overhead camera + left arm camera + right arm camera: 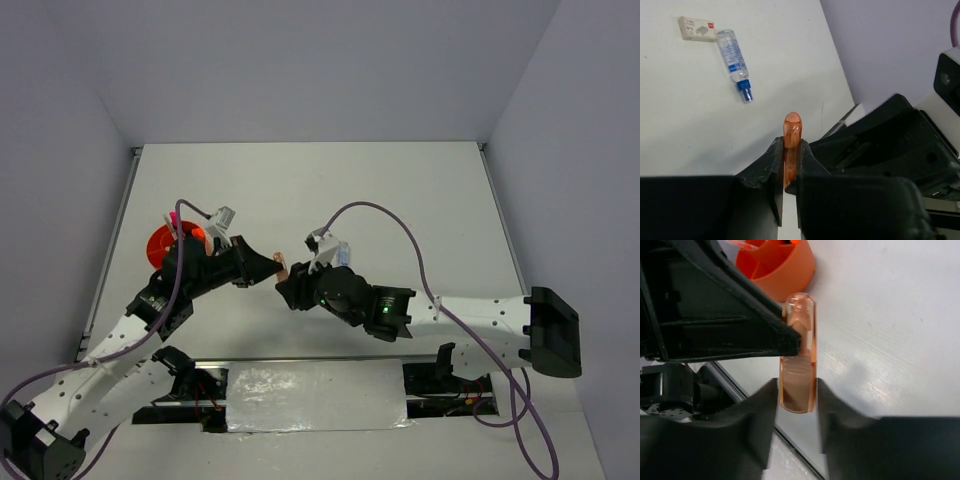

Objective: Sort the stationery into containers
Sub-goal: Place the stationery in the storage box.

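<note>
Above the desk (pixel 400 200), the left end effector (pixel 791 155) clamps a peach eraser, and the right end effector (pixel 797 390) is opening to let it go. Farther back on the left, the orange divided tub (pixel 160 245) stands on the desk, apart from the eraser.

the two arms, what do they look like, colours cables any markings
The left arm and right arm have white links with black joint housings. A purple cable loops along each to a small grey-white camera block at the wrist. A green light glows on the right arm's black wrist. The left end effector and right end effector are black, with wedge-shaped fingers.
</note>
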